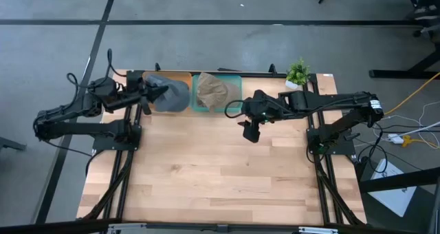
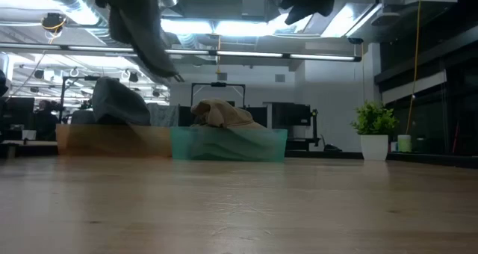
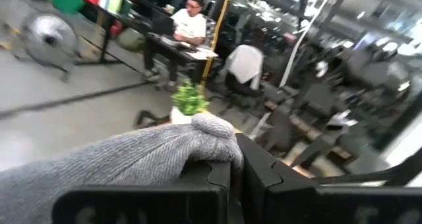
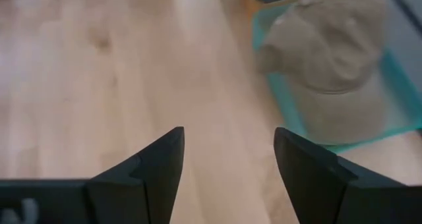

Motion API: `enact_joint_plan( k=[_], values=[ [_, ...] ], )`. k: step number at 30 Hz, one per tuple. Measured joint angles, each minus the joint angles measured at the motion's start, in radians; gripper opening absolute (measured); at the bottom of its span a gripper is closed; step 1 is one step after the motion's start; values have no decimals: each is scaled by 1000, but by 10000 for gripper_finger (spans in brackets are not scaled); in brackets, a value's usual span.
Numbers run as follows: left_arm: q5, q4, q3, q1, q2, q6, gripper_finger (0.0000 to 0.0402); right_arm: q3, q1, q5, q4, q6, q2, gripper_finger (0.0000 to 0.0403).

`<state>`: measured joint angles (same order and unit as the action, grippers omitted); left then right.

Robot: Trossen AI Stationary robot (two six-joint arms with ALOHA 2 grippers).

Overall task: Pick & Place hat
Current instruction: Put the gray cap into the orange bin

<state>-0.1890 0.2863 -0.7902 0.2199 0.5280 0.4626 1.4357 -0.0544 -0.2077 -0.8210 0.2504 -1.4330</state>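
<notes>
1. Grey hat [image 3: 132,159] fabric sits clamped in the left gripper [image 1: 152,91], hanging above the orange bin [image 1: 180,75].
2. Soft, light, floppy; a bunched fold looks the best hold.
3. Right gripper [image 4: 227,158] hovers beside the tan hat [image 1: 212,91], jaws apart.

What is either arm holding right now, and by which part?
The left gripper is shut on the grey hat, pinching a fold of its knit fabric over the orange bin. The right gripper is open and empty, near the tan cap.

At the table's [image 1: 206,172] far edge, the hat-filled orange bin [image 1: 180,76] sits left of the teal bin [image 1: 237,77], plant [image 1: 298,72] rightmost.
</notes>
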Motion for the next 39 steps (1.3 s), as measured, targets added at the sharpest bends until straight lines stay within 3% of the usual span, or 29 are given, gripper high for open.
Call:
enact_joint_plan(
  k=[14, 22, 31, 39],
  values=[
    [8, 32, 0, 197, 2, -539, 8, 0, 2, -141, 1, 61, 0, 231],
    [236, 36, 0, 288, 107, -787, 5, 0, 46, -142, -6, 141, -8, 231],
    [382, 40, 0, 410, 280, -910, 5, 0, 68, -141, -18, 162, -19, 231],
    [474, 104, 0, 578, 302, -965, 4, 0, 68, -142, -20, 165, -24, 231]
  ],
)
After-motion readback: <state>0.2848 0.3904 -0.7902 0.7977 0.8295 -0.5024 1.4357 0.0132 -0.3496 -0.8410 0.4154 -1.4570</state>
